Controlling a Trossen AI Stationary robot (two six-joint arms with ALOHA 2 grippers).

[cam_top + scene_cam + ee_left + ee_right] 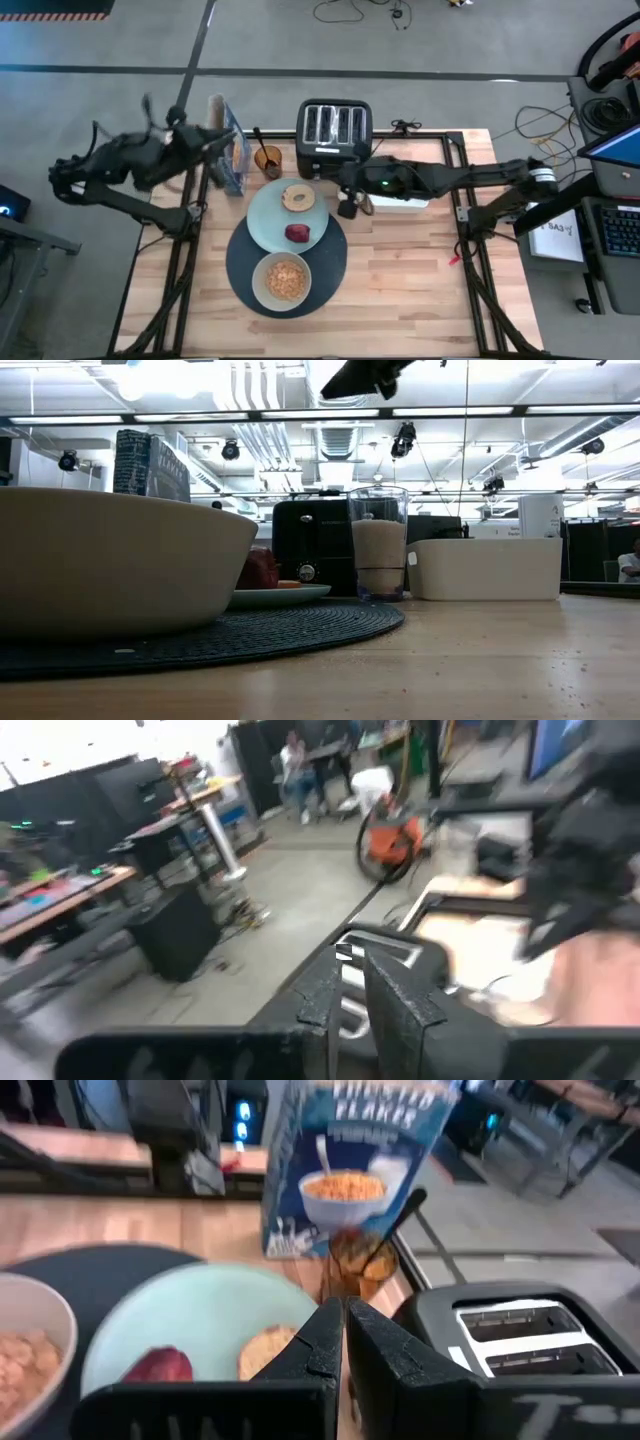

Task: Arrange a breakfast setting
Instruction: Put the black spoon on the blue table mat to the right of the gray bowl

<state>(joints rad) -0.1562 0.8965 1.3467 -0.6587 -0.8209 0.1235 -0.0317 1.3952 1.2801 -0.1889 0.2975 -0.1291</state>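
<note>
On the round dark-blue placemat point(330, 262) sit a beige bowl point(281, 281) of cereal and a pale mint plate point(262, 215). The plate carries a bagel point(297, 197) and a small dark-red fruit point(297, 233). A milk glass point(378, 540) stands between the toaster and the tray. My right gripper point(343, 1315) hangs shut above the plate's far right rim, pointing toward the cereal box point(350, 1170), and holds nothing. My left gripper point(350, 985) is raised at the table's far left, beside the cereal box point(232, 150). Its fingers are together with nothing between them.
A black four-slot toaster point(335, 135) stands at the far edge, with a white tray point(400, 203) to its right. A small amber glass point(267, 157) with a dark utensil in it stands between the cereal box and the toaster. Bare wood lies to the right of the placemat.
</note>
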